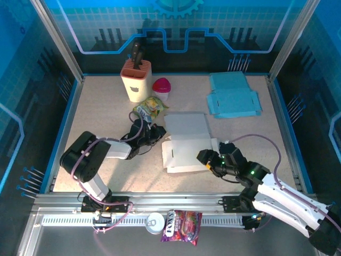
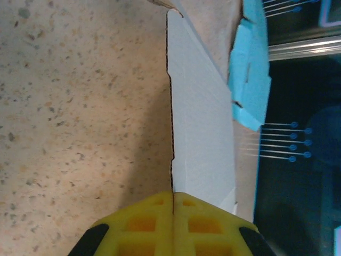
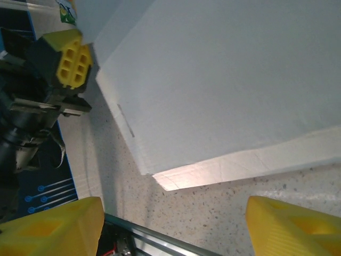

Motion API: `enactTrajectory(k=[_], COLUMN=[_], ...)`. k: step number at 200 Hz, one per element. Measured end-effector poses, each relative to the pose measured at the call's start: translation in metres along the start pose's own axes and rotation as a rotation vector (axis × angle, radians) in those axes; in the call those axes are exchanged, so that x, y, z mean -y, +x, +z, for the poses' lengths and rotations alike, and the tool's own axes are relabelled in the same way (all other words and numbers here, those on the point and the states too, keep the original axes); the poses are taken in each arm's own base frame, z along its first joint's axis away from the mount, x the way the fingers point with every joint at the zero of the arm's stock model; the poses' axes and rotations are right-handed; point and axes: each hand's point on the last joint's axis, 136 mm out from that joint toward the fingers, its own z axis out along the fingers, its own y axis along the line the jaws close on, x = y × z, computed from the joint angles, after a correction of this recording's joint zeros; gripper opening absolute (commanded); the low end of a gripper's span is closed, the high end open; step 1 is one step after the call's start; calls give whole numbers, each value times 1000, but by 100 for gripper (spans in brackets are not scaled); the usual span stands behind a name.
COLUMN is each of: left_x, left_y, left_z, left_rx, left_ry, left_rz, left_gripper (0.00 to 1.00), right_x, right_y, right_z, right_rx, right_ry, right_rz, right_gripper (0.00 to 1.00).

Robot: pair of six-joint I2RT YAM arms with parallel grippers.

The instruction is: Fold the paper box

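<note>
The left gripper [image 1: 157, 133] is closed tight at the left edge of the white paper box [image 1: 186, 140]; whether it pinches that edge I cannot tell. A snack packet [image 1: 149, 108] lies just behind it, with a knife holder [image 1: 136, 80] and pink cup [image 1: 161, 87] further back. The box lies mid-table [image 1: 101, 114]. The right gripper [image 1: 204, 156] stands open at its near right corner. A blue flat box lies at the back right.

A white paper box [image 1: 186, 141] on the bench [image 1: 106, 101].
At its left edge: left tool [image 1: 154, 133]; near-right corner: right tool [image 1: 205, 156].
</note>
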Motion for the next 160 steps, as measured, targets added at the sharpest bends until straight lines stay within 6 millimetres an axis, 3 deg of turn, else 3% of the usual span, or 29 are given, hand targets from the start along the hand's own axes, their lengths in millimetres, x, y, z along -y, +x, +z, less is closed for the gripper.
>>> enactTrajectory(k=[38,56,93,129,160], left_x=[42,53,47,40,39], left_y=[-16,-21,-22,-21,-20], left_z=[-24,-32,-36,-35,-35], left_rx=[77,99,110,106,105], left_ry=[100,124,88,61,57], left_rz=[-60,-91,-135,-166,-179], left_gripper=[0,0,0,0,0], right_x=[13,15,14,-4,5], right_y=[9,13,15,18,15], right_z=[12,18,26,29,45], right_rx=[-3,9,60,96,139], right_ry=[28,14,-50,-136,-151], right_rz=[65,81,137,190,234], right_gripper=[81,84,92,96,96])
